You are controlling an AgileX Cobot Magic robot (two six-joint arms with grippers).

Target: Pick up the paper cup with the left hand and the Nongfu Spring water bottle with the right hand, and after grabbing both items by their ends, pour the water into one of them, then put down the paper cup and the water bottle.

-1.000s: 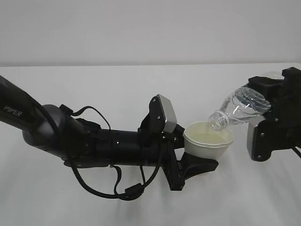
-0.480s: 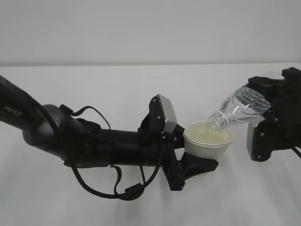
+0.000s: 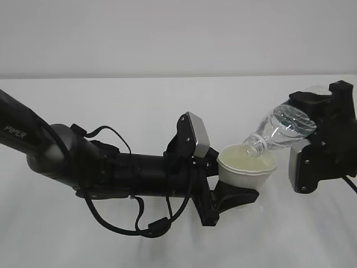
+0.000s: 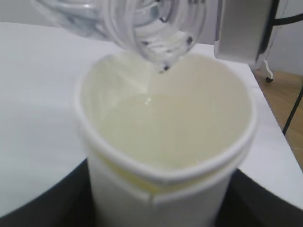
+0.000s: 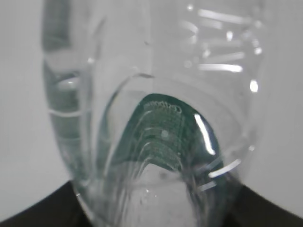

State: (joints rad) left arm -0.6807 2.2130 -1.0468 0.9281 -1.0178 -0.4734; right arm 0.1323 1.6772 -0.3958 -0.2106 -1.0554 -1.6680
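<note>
L gripper [image 3: 237,187] was clamped round the paper cup [image 3: 247,167], holding it upright above the table [image 3: 139,95]. R gripper [image 3: 319,120] gripped the water bottle [image 3: 279,129], tilted neck-down over cup's rim; water [image 4: 151,137] pooled inside.

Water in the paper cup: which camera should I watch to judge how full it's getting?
Left wrist view: it looks at a slant into the paper cup, showing the water surface below the rim and the Nongfu Spring water bottle mouth above. The exterior view shows the cup from above at an angle, but smaller. The right wrist view shows just the bottle.
</note>
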